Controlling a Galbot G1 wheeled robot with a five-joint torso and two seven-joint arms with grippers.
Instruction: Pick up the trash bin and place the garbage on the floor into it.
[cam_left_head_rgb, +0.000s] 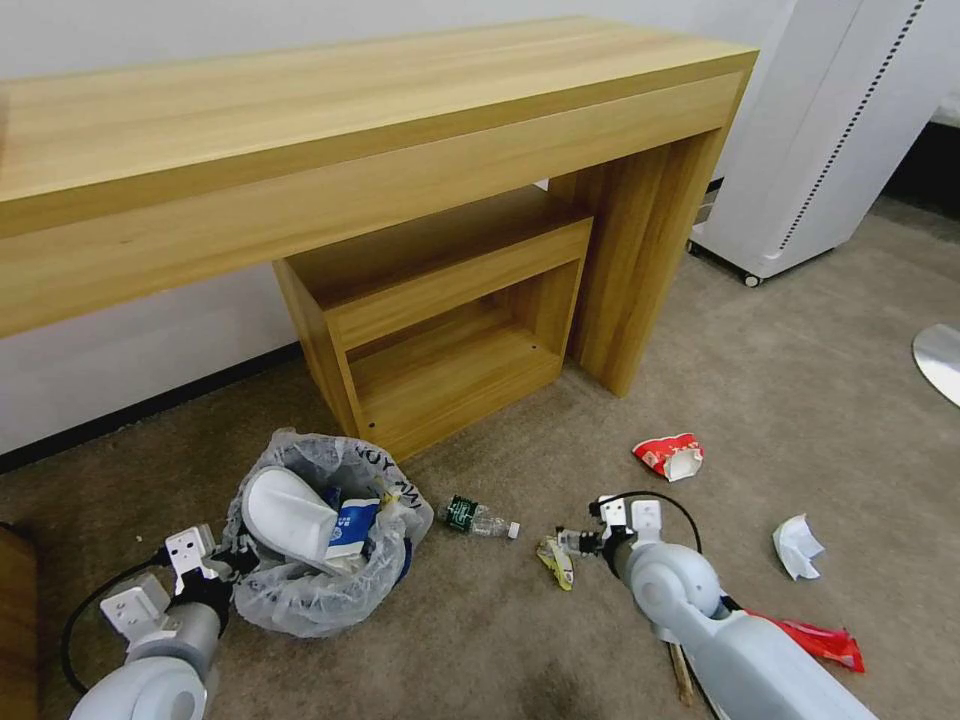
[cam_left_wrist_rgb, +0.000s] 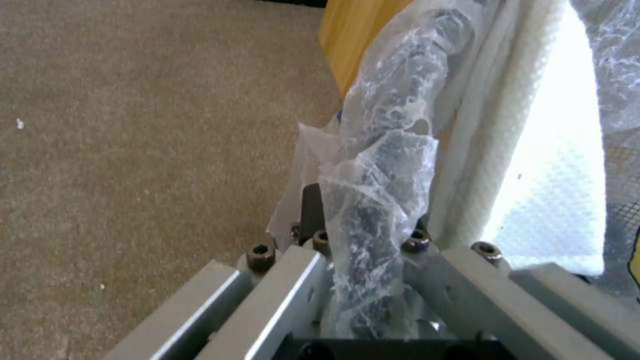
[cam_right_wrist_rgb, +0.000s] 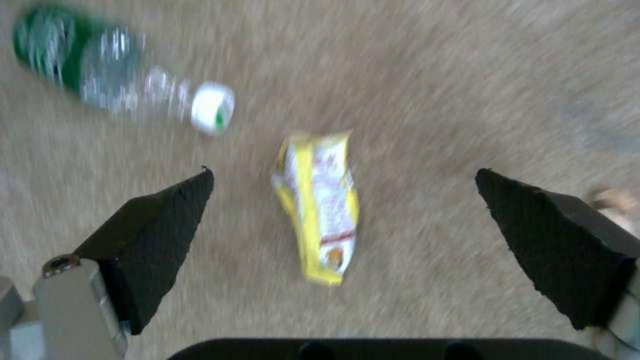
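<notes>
Head view, left to right: beige short-pile floor (cam_left_head_rgb: 800, 380) across the whole foreground, white wall and dark baseboard behind, long wooden desk (cam_left_head_rgb: 300, 130) spanning the upper part, open wooden shelf unit (cam_left_head_rgb: 440, 320) tucked under it beside the desk's right leg. Far right, white wheeled appliance (cam_left_head_rgb: 830, 130) on the carpet, and a round silver plate (cam_left_head_rgb: 940, 360) at the edge.

Low on the left, left gripper (cam_left_head_rgb: 235, 560) clamped on the bagged rim of the trash bin (cam_left_head_rgb: 320, 590); in the left wrist view, fingers pressed together over the wrinkled clear bag (cam_left_wrist_rgb: 380, 200). Bin tilted toward the shelf unit; whether resting on the carpet or lifted, cannot tell. Inside, white slipper (cam_left_head_rgb: 285, 515) and white-blue paper carton (cam_left_head_rgb: 350, 525), black lettering on the bag's far rim.

Just right of the bin, clear bottle (cam_left_head_rgb: 480, 518) with green label lying flat on the carpet. Next, yellow wrapper (cam_left_head_rgb: 556, 562) lying flat, right gripper (cam_left_head_rgb: 575, 542) just above it, spread wide and holding nothing; in the right wrist view, wrapper (cam_right_wrist_rgb: 320, 210) between the two black pads (cam_right_wrist_rgb: 160, 235), touching neither, bottle off to one side.

Farther right, crumpled red-and-white packet (cam_left_head_rgb: 668, 455) on the carpet, then white paper scrap (cam_left_head_rgb: 797, 546), then red wrapper (cam_left_head_rgb: 820, 638) beside the right arm, wooden stick (cam_left_head_rgb: 683, 675) partly hidden under the arm.
</notes>
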